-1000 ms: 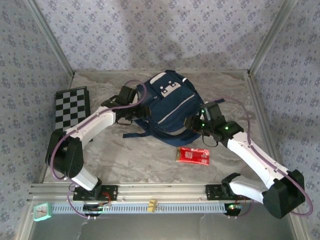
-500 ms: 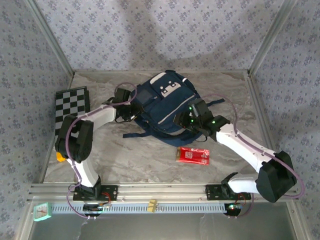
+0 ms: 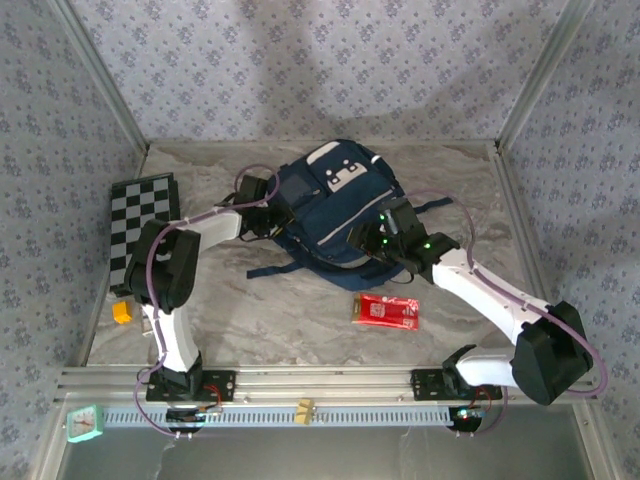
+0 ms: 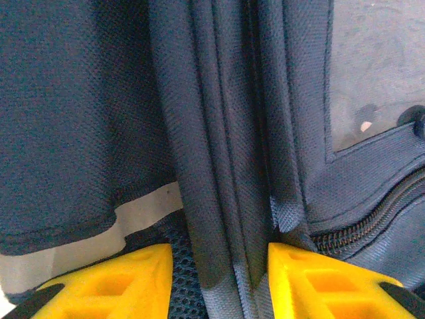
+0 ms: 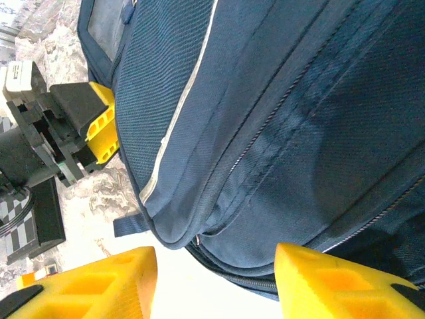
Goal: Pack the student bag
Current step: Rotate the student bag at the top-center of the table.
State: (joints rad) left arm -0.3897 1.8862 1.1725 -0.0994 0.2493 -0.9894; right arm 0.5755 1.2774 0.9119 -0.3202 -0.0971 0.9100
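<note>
Since half a second ago my left arm has folded its elbow in closer to its base, uncovering a small orange block at the left edge of the desk, and the student bag has shifted a little to the right. The right arm looks almost unchanged.

The bag lies in the middle of the desk toward the back, its white panel with the two buckles facing up at the far end and dark straps trailing from its near side. My left gripper is pressed against the bag's left flank. On the left wrist camera its yellow fingers stand apart, with a thick fold of navy fabric rising between them and touching the right-hand finger. A zipper runs just beside that finger.

My right gripper sits at the bag's near right side. On its wrist camera the fingers are partly open and hold nothing. The bag's lower edge hangs just beyond them, and the white stripe runs along the front pocket.

A red packet lies flat on the desk near the bag's near edge, apart from it. A chequered board lies on the desk against the left wall
</note>
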